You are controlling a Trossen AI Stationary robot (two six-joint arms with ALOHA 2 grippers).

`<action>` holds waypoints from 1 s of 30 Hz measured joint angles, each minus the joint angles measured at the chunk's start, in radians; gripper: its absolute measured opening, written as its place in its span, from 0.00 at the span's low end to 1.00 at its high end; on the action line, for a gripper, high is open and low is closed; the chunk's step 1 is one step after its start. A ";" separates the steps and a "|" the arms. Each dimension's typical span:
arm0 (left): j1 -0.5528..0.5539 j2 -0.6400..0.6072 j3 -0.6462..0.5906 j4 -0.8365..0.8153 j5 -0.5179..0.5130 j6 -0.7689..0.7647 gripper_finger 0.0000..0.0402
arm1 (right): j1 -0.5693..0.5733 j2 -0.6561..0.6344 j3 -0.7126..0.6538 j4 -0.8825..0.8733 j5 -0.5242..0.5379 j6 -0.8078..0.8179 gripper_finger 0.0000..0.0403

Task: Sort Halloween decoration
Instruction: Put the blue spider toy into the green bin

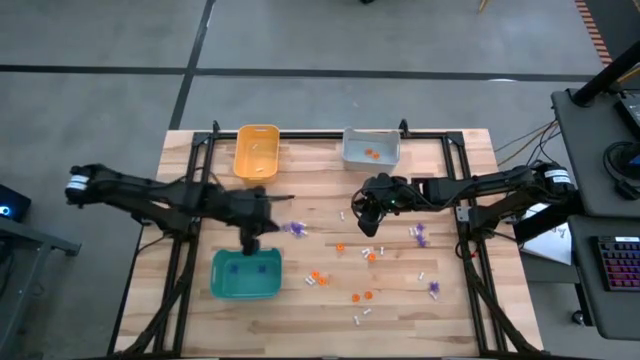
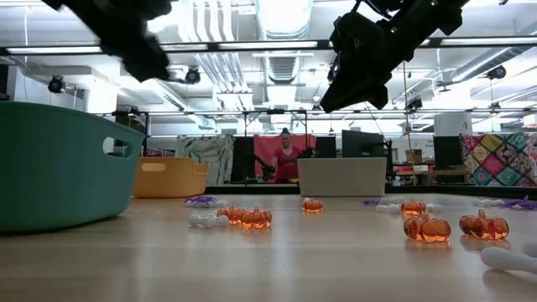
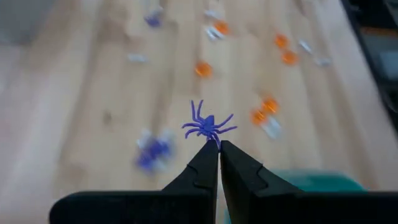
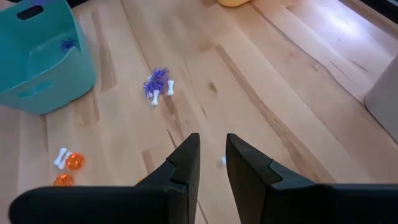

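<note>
The decorations lie scattered on the table's middle and right: purple spiders (image 1: 420, 236), orange pumpkins (image 1: 360, 296) and white bones (image 1: 361, 317). My left gripper (image 1: 250, 238) hovers at the far rim of the teal bin (image 1: 245, 275), shut on one purple spider (image 3: 208, 126). Two more purple pieces lie inside that bin. My right gripper (image 4: 212, 149) is open and empty. It hangs over the table's middle (image 1: 366, 214), between the grey bin (image 1: 371, 148) and the scattered pieces. My left gripper pinches the purple spider by its rear edge (image 3: 214, 140), only at the free ends of the two fingers. The spider sticks out past the fingertips, legs spread. It is lifted clear of the table.
The orange-yellow bin (image 1: 256, 152) and the grey bin, with orange pieces in it, stand at the far edge. A purple spider with white bones (image 4: 157, 83) lies between the teal bin and my right gripper. Pumpkins (image 2: 428, 227) sit near the front. A person (image 2: 285, 155) is far behind.
</note>
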 joint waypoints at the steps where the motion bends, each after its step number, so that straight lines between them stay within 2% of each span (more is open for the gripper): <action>1: -0.029 -0.012 0.000 -0.037 0.014 -0.014 0.00 | 0.000 0.000 0.000 0.002 0.000 0.000 0.17; 9: -0.211 -0.014 0.000 -0.242 0.263 -0.238 0.00 | 0.000 0.000 0.000 0.005 0.000 0.012 0.17; 16: -0.265 0.108 -0.004 -0.422 0.262 -0.385 0.00 | 0.000 0.000 0.000 0.026 0.000 0.014 0.17; 24: -0.264 0.255 -0.004 -0.422 0.259 -0.385 0.00 | 0.017 0.000 0.000 0.034 -0.001 0.015 0.17; 30: -0.264 0.287 -0.004 -0.422 0.259 -0.367 0.00 | 0.017 0.000 0.000 0.036 0.000 0.015 0.17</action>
